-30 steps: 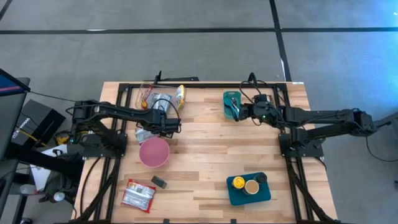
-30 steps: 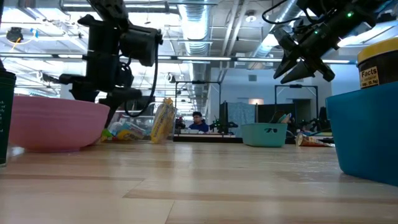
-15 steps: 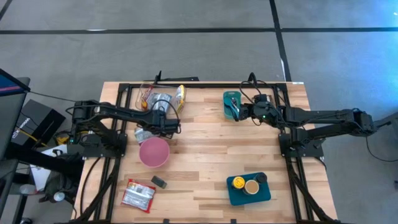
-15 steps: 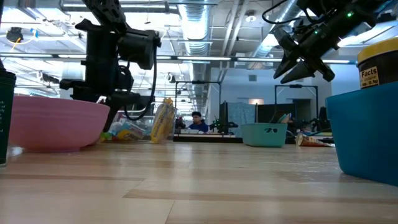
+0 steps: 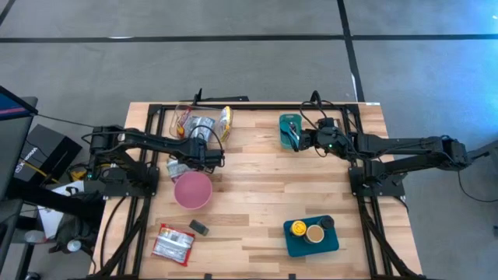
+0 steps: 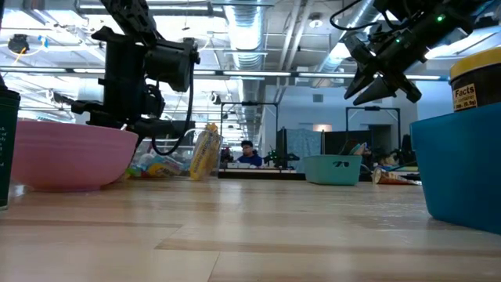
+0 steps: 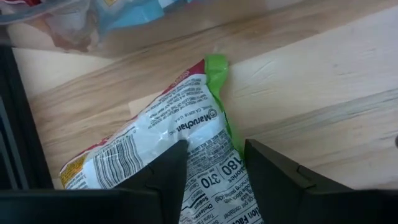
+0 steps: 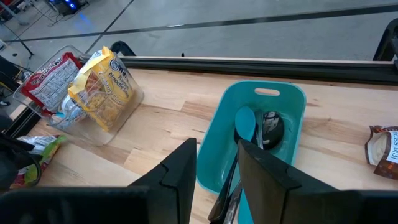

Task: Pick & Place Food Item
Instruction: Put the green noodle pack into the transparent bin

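A white ramen packet point(image 7: 180, 140) with a green end lies flat on the wood just beyond the pink bowl point(image 5: 192, 189). My left gripper point(image 7: 214, 165) points down over it, open. One finger point(image 7: 174, 171) is over the packet's printed face. The other finger point(image 7: 264, 168) stands just outside the green end's edge. In the high view the gripper point(image 5: 206, 158) covers part of the packet point(image 5: 179, 168). My right gripper point(image 8: 214, 168) hangs open above the teal bin point(image 8: 264, 106) at the far right, with nothing between its fingers. My left gripper comes at the packet's green-edged end point(image 7: 217, 93) from above, with its fingers astride the green edge. The packet lies flat on the table. I cannot tell whether the fingertips touch it.
A clear bin of snack bags point(image 5: 198, 124) stands at the far left. The teal bin holds utensils point(image 8: 245, 127). A blue tray with cans point(image 5: 311, 236), a red packet point(image 5: 173, 243) and a small black block point(image 5: 199, 226) lie near the front edge. A brown pouch point(image 8: 382, 149) lies beside the teal bin.
My left gripper has sunk a little toward the ramen packet. The packet stays where it was.
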`<state>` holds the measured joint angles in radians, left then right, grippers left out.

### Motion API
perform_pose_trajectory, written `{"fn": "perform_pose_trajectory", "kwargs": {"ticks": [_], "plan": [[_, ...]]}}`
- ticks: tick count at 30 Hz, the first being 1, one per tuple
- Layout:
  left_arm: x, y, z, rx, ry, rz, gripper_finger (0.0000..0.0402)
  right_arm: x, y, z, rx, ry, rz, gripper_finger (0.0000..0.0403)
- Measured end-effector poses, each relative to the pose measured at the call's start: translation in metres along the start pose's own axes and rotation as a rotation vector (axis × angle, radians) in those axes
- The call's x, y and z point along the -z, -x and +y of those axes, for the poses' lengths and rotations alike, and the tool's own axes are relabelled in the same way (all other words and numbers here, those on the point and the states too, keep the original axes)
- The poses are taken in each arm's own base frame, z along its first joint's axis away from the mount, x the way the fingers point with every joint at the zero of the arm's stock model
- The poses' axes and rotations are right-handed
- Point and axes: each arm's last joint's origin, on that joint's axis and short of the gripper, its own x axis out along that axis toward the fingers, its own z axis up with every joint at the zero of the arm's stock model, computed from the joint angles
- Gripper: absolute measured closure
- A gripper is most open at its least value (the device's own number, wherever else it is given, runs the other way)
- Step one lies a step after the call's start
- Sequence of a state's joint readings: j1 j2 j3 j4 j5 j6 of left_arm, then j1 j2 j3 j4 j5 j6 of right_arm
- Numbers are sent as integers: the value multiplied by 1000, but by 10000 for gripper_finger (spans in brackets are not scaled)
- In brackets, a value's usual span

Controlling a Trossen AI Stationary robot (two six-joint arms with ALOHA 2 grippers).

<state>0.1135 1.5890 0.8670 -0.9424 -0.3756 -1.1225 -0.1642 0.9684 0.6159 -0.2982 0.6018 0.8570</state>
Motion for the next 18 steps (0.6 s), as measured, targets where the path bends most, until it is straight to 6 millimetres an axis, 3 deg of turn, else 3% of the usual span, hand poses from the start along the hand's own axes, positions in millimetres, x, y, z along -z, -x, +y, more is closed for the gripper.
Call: {"fn": "perform_pose_trajectory", "kwargs": {"ticks": [18], "plan": [[0,0,-1,4,4,-4,338,0,0,0,0,1,0,290]]}}
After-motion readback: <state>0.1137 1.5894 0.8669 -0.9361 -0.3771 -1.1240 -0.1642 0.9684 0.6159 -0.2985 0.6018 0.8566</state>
